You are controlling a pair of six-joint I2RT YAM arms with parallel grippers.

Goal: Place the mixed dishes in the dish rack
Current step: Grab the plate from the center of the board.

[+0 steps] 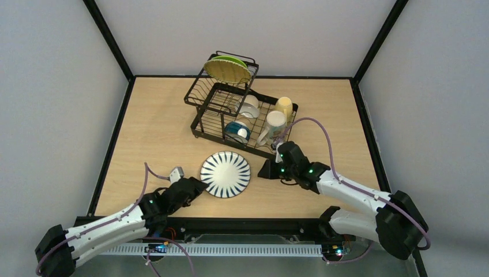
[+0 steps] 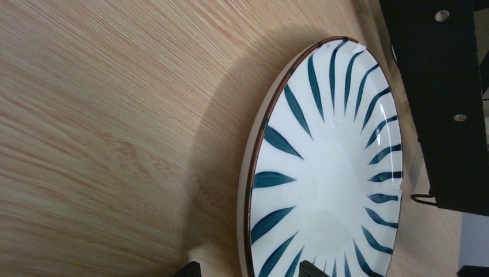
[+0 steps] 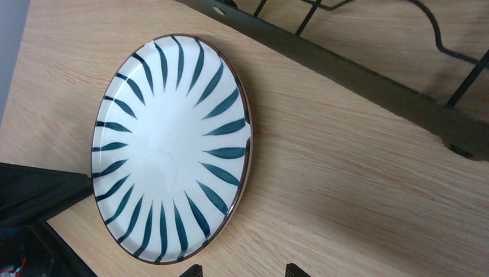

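A white plate with dark teal radiating stripes and a brown rim (image 1: 225,174) lies face up on the table in front of the black wire dish rack (image 1: 202,112). My left gripper (image 1: 199,186) is open, and its two fingers straddle the plate's near-left rim (image 2: 249,231). My right gripper (image 1: 270,169) is open and empty, low over the table just right of the plate (image 3: 173,150). The rack holds a green plate (image 1: 228,68) upright on its raised tier. On its tray are a white bowl (image 1: 249,106), a blue-outside bowl (image 1: 237,131), a yellow mug (image 1: 284,107) and a cream mug (image 1: 274,126).
The rack's black base rail (image 3: 369,75) runs just behind the right gripper. Bare wooden table (image 1: 155,127) lies left of the rack. A black frame edges the table and grey walls stand on three sides.
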